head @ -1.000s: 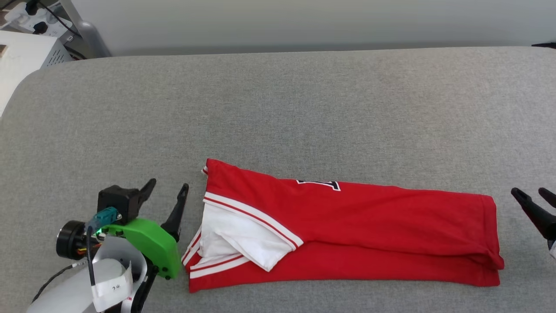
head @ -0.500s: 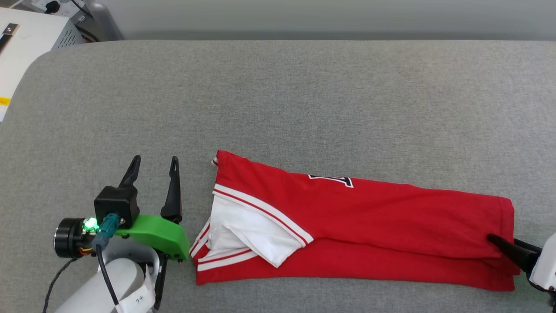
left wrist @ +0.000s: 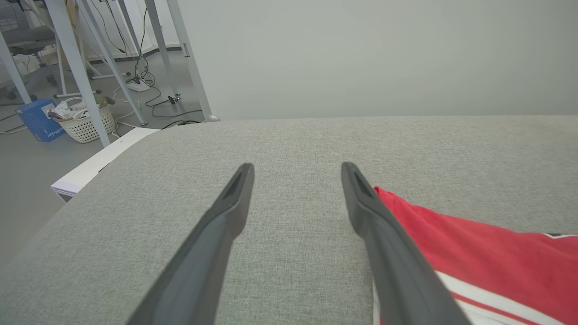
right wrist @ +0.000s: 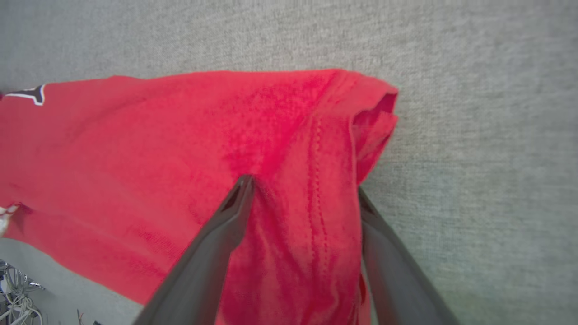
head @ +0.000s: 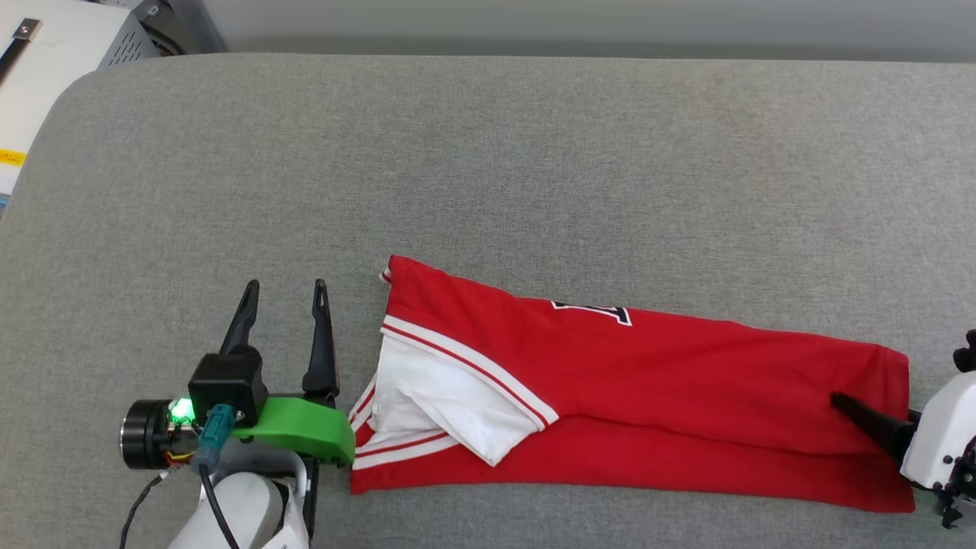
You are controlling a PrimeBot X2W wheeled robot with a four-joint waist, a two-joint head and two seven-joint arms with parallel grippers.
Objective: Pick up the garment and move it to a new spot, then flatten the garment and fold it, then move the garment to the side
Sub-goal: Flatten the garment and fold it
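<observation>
The garment is a red shirt folded into a long strip across the near part of the grey cushioned surface, with a white sleeve and striped trim at its left end and part of a black numeral on top. My left gripper stands open just left of that end, fingers pointing away, with nothing between them. The left wrist view shows this open gripper with the garment past its right finger. My right gripper is open at the right end. In the right wrist view this gripper straddles the garment, one finger on top, the other at the hem edge.
The grey surface stretches wide behind the garment, up to a pale wall. A white equipment box stands past its rounded back-left corner. Beyond that edge the floor holds a white basket, a blue box, metal legs and cables.
The camera has tilted, shifting the whole picture. My right gripper has come in from the right onto the garment's end. My left gripper has turned its fingers straight ahead. The garment lies as before.
</observation>
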